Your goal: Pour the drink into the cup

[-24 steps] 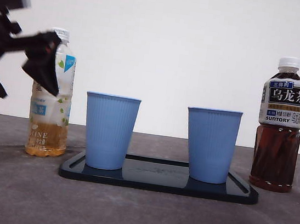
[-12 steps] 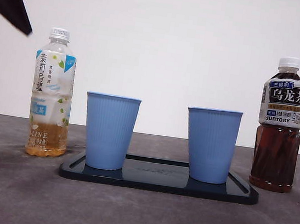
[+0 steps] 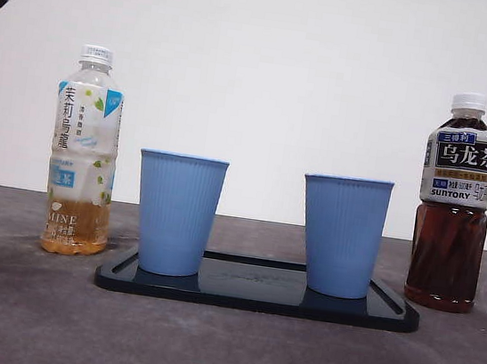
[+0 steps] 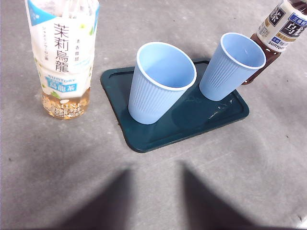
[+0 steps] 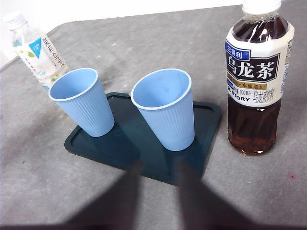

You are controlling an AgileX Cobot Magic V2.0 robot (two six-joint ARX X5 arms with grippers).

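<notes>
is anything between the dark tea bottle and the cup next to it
Nothing visible. The dark tea bottle stands on the table just off the tray's end, and the nearer blue cup stands on the tray beside it with an open gap between them.

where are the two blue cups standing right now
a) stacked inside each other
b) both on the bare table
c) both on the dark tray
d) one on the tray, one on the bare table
c, since both blue cups stand upright and apart on the dark tray.
</notes>
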